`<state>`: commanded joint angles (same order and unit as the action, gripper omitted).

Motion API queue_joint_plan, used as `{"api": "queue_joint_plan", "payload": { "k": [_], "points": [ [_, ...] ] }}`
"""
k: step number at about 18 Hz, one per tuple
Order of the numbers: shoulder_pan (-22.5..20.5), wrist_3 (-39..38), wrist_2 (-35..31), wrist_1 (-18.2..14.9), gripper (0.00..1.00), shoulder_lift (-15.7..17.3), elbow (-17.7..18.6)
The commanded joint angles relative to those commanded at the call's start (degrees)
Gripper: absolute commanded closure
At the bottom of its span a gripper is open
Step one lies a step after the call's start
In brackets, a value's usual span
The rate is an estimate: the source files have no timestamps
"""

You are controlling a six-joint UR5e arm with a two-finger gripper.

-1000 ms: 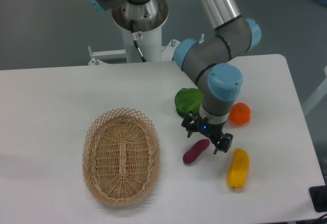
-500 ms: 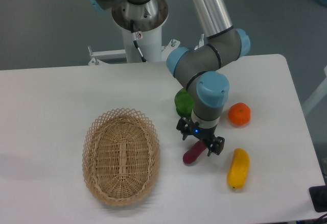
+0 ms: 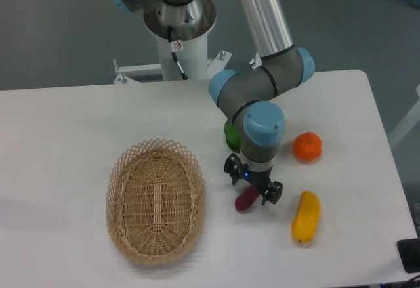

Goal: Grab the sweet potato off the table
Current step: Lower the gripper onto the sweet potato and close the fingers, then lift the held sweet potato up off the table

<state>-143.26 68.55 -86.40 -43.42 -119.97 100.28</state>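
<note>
The sweet potato [image 3: 245, 200] is seen lying on the white table [image 3: 59, 137] just right of the frame's centre and a little below it, its dark magenta body slanted from lower left to upper right. Only its lower left end is exposed; the upper right part is covered by the gripper [image 3: 253, 184], which is lowered directly over it. The two black fingers are set astride the vegetable, one showing at its upper left side and the other at its lower right side, so the sweet potato is placed between them. The jaws are spread wider than the vegetable, yet whether the pads touch its skin cannot be told from this view, and so it cannot be said whether a grasp has been made. A small blue light is visible on the gripper body. To the lower right of the gripper a yellow-orange oblong vegetable [image 3: 306, 216] is laid, near but apart from the sweet potato. An orange round fruit [image 3: 307, 147] is found to the upper right, and a green vegetable [image 3: 231, 132] is partly hidden behind the grey arm with its blue joint cap [image 3: 264, 123]. An oval wicker basket [image 3: 155, 199] is placed left of the sweet potato, apart from it.
</note>
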Motion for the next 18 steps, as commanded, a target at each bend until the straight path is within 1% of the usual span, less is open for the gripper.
{"api": "queue_joint_plan", "payload": {
  "k": [2, 4, 8, 11, 13, 15, 16, 17, 18],
  "points": [
    [0.0, 0.1, 0.0, 0.1, 0.6, 0.1, -0.1],
    [0.0, 0.1, -0.1, 0.0, 0.64, 0.1, -0.3],
    [0.0, 0.4, -0.8, -0.1, 0.67, 0.4, -0.6],
    [-0.1, 0.7, -0.9, -0.2, 0.67, 0.5, -0.9],
    [-0.4, 1.5, -0.8, -0.4, 0.67, 1.8, -1.8],
    [-1.4, 3.4, -0.7, -1.7, 0.67, 3.6, -3.4],
    [-2.2, 4.1, -0.5, -3.3, 0.67, 4.6, -4.1],
    [-3.3, 5.4, -0.4, -6.9, 0.67, 5.6, -5.9],
    [-3.9, 6.6, -0.4, -9.6, 0.67, 6.2, -7.3]
  ]
}}
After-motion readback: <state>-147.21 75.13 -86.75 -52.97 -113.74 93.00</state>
